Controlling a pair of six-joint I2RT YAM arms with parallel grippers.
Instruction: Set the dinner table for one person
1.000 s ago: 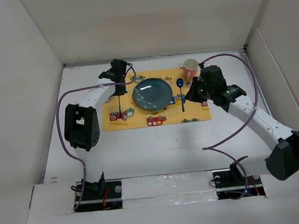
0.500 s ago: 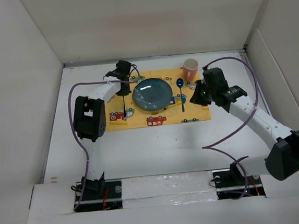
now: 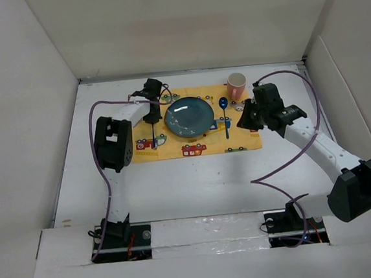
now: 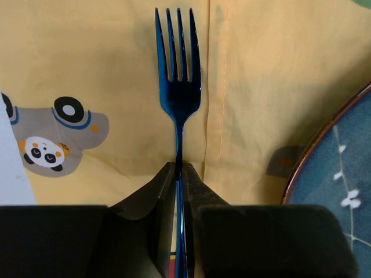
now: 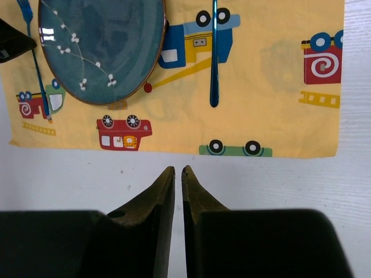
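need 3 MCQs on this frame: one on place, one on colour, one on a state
1. Where is the fork? A left of the plate B on the plate C right of the plate
2. Cup colour? A green B pink C black
3. Left jaws? A wide open B shut, empty C shut on the fork
Key: 1 A, top view shows it beside the plate's left rim; 2 B, top view shows it pink; 3 C, the left wrist view shows the handle pinched between them.

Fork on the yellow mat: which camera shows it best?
Left wrist: the fork fills the frame, tines clear, handle pinched by the left end effector. The top view shows a thin dark line beside the plate; the right wrist, a small sliver.
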